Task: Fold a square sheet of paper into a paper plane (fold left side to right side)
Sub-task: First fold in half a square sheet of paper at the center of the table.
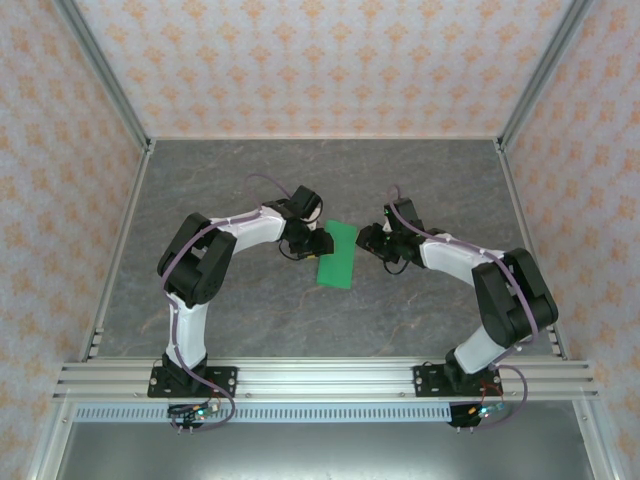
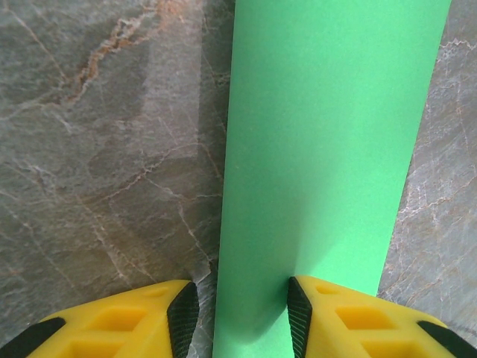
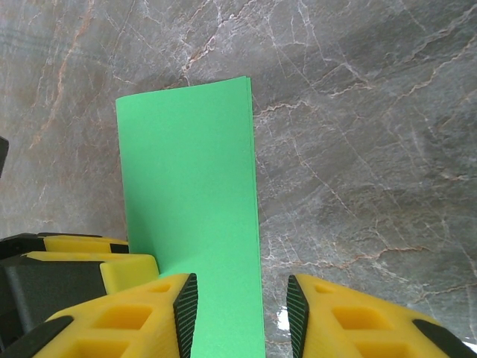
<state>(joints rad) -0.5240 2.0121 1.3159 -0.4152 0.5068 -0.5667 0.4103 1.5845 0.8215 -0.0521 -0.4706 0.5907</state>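
Observation:
The square sheet of paper (image 1: 338, 255) lies flat on the table as a narrow bright green rectangle, doubled over, with two layers showing at one long edge. My left gripper (image 1: 322, 243) stands at its left side and my right gripper (image 1: 365, 243) at its right side, near the far end. In the left wrist view the paper (image 2: 328, 149) runs under the open left gripper (image 2: 242, 313), one finger over it. In the right wrist view the paper (image 3: 190, 186) passes beneath the open right gripper (image 3: 242, 313), its long edge between the pads. The left gripper's yellow finger (image 3: 127, 272) shows beside it.
The grey marble tabletop (image 1: 240, 310) is walled by patterned panels on three sides. An aluminium rail (image 1: 320, 378) carrying both arm bases runs along the near edge. Both arms bend inward toward the middle of the table.

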